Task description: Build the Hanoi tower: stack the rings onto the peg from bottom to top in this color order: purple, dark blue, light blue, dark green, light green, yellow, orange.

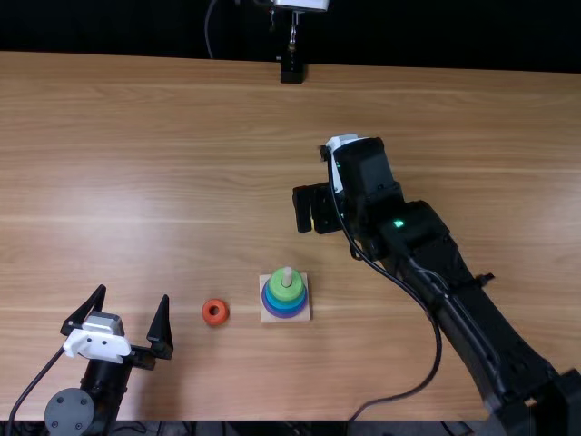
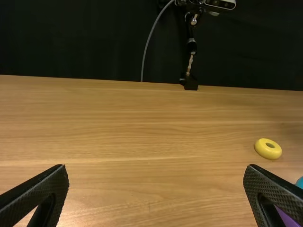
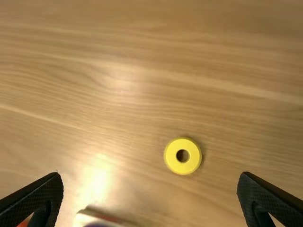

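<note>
Your tower stands near the middle of the table's near side: a peg (image 1: 287,274) on a pale square base (image 1: 268,317), its tip poking up through the light green ring (image 1: 287,292), which is the top layer. Beneath that you have blue (image 1: 285,306), and purple (image 1: 285,315) at the bottom; you can't tell from here how many rings lie between the green and the purple.

Your orange ring (image 1: 221,318) lies flat on the wood, near the base and to its left. Your yellow ring (image 3: 182,168) also lies flat on the table, beyond the tower and a little to the right of the peg; in the top view you catch just a sliver of it by the right gripper (image 1: 315,220).

That right gripper is over the yellow ring's spot, and your right wrist view shows its fingers spread wide apart, with the ring seen between them. The right arm (image 1: 436,241) reaches from the near right corner toward the middle of the table, with a loose black cable (image 1: 437,347) looping beside it.

Your left gripper (image 1: 132,293) is at the near left, well apart from the tower and left of the orange ring, its fingers spread wide too. The left arm (image 1: 103,391) sits low at the near edge behind it. Around it all you have the light brown table (image 1: 154,173), and at its far edge a black foot (image 1: 291,71) under a slim metal mount (image 1: 292,34)
</note>
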`<state>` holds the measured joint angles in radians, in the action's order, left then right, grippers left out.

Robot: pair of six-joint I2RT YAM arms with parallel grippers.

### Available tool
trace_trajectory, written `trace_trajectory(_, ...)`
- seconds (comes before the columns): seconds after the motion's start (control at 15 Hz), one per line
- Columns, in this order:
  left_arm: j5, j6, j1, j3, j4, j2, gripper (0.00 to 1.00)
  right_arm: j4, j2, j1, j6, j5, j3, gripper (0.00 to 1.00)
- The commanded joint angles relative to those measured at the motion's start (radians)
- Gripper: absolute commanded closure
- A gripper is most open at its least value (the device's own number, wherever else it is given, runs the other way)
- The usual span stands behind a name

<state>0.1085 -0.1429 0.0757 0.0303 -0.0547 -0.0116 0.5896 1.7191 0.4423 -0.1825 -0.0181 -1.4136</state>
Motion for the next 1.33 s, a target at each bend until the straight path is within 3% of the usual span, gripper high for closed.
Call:
trace_trajectory(0.0,0.000,0.008,-0.011,-0.030,0.003,0.012,0.00,-0.016,0.046,-0.008,-0.016,0.009,0.018,0.00)
trace_trajectory(0.13,0.000,0.008,-0.011,-0.030,0.003,0.012,0.00,-0.023,0.117,-0.008,-0.003,0.009,0.015,0.00)
trace_trajectory(0.33,0.000,0.008,-0.011,-0.030,0.003,0.012,0.00,-0.034,0.194,-0.031,0.057,0.009,0.010,0.00)
trace_trajectory(1.27,0.000,0.008,-0.011,-0.030,0.003,0.012,0.00,-0.040,0.346,-0.054,0.063,0.013,-0.053,0.00)
